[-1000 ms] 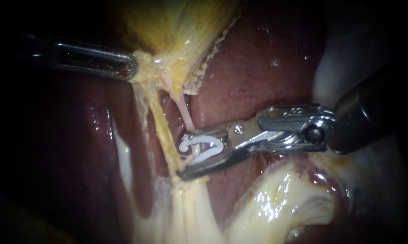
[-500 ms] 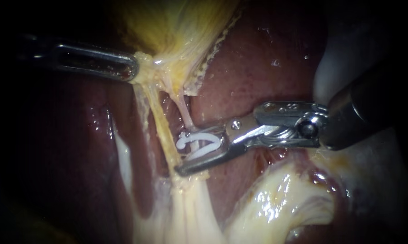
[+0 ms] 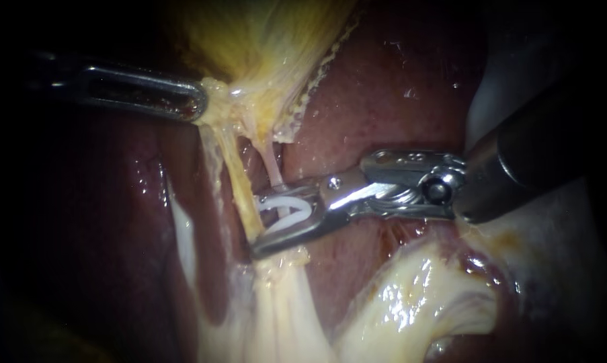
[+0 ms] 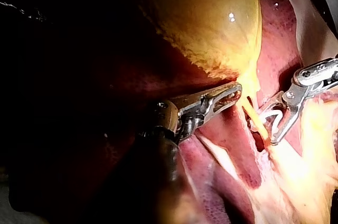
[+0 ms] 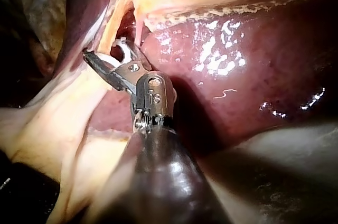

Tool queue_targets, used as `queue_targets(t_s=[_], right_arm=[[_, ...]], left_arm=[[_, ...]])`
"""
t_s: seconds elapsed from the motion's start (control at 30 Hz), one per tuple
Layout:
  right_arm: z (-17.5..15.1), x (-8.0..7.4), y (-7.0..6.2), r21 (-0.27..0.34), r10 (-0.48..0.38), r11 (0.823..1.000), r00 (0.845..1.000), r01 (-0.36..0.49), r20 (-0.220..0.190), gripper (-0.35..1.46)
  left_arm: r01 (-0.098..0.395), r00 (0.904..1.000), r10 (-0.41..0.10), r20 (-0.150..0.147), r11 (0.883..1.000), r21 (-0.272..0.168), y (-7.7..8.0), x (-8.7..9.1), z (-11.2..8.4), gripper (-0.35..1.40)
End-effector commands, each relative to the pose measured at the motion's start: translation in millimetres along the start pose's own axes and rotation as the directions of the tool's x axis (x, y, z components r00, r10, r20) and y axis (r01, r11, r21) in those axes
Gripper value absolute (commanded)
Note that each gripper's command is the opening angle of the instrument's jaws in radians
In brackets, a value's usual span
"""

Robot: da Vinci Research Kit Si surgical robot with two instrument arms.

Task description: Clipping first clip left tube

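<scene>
The white clip [image 3: 286, 212], open, is held in the right instrument's pincer [image 3: 257, 226], which is spread wide. A thin pale tube [image 3: 271, 168] runs between the clip's legs. The left instrument's pincer [image 3: 199, 101] nips the gallbladder [image 3: 263, 40] at its yellow neck.

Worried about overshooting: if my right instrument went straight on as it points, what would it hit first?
Probably the yellowish tube just ahead of the right instrument, though depth is unclear.
</scene>
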Motion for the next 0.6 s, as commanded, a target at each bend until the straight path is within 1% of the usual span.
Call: queue_targets(t_s=[0.03,0.07,0.23,0.43,0.6], right_arm=[[0.2,0.1,-0.1,0.011,0.001,1.0,1.0,-0.001,-0.004,0.45],[0.3,0.1,-0.2,0.015,0.006,1.0,1.0,-0.005,-0.005,0.45],[1.1,0.4,-1.4,0.073,0.013,0.997,1.0,-0.011,-0.027,0.45],[2.1,0.8,-2.8,0.124,0.03,0.992,0.999,-0.025,-0.038,0.45],[2.4,0.7,-3.8,0.138,0.037,0.99,0.999,-0.032,-0.038,0.43]], left_arm=[[0.0,1.0,0.0,0.0,1.0,0.0,0.0,0.0,0.0,-0.35],[0.0,1.0,0.0,0.0,1.0,0.0,0.0,0.0,0.0,-0.35],[0.0,1.0,0.0,0.0,1.0,0.0,0.0,0.0,0.0,-0.35],[0.0,1.0,0.0,0.0,1.0,0.0,0.0,0.0,0.0,-0.35],[0.0,1.0,0.0,-0.001,1.0,0.003,0.0,0.0,0.0,-0.35]])
